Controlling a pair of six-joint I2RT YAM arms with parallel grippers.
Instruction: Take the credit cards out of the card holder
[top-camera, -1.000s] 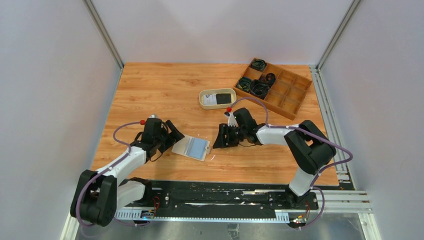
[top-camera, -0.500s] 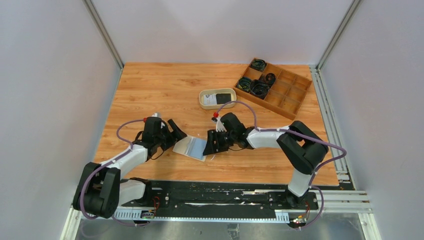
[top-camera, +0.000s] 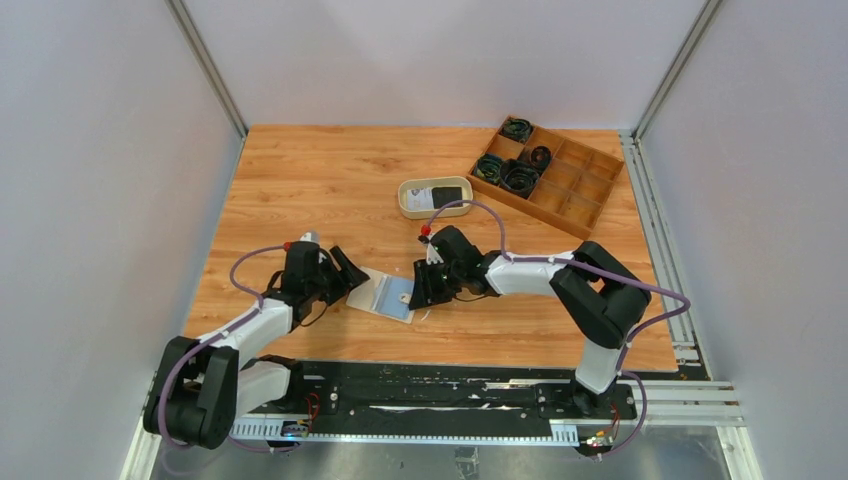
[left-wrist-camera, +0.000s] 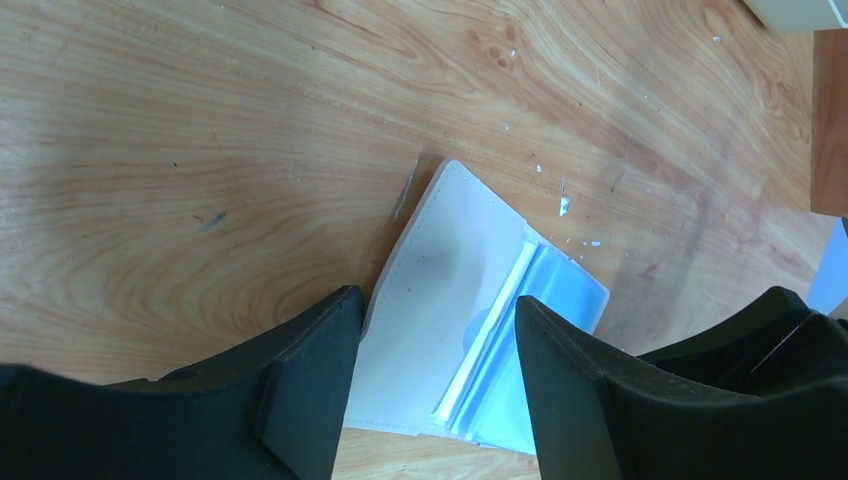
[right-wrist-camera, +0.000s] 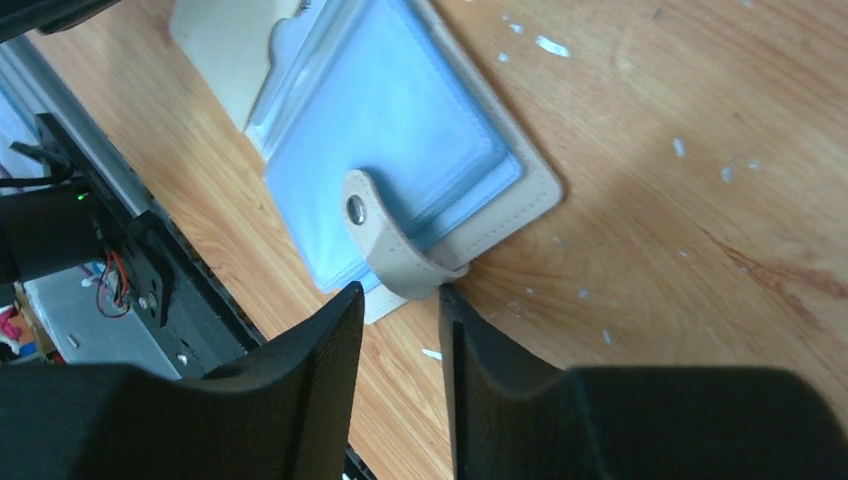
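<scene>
The card holder (top-camera: 385, 296) lies open on the table, with beige flaps and pale blue sleeves. My left gripper (top-camera: 352, 274) is open at its left end, and the beige flap (left-wrist-camera: 430, 300) lies between the fingers (left-wrist-camera: 300, 385). My right gripper (top-camera: 421, 291) is at its right edge with the jaws a narrow gap apart. The snap tab (right-wrist-camera: 392, 250) curls up right at the fingertips (right-wrist-camera: 330, 330), with bare wood showing in the gap. A white card (top-camera: 423, 197) and a black card (top-camera: 452, 195) lie in the oval tray. I cannot tell whether the sleeves (right-wrist-camera: 385, 130) hold a card.
The oval beige tray (top-camera: 408, 208) stands behind the right gripper. A wooden compartment box (top-camera: 575, 190) with black cable coils (top-camera: 519, 177) sits at the back right. The black base rail (right-wrist-camera: 120, 260) runs close along the table's near edge, beside the wallet.
My right gripper has moved left, up to the wallet's snap-tab edge. My left gripper has shifted slightly at the wallet's left end. The wallet has slid and turned a little.
</scene>
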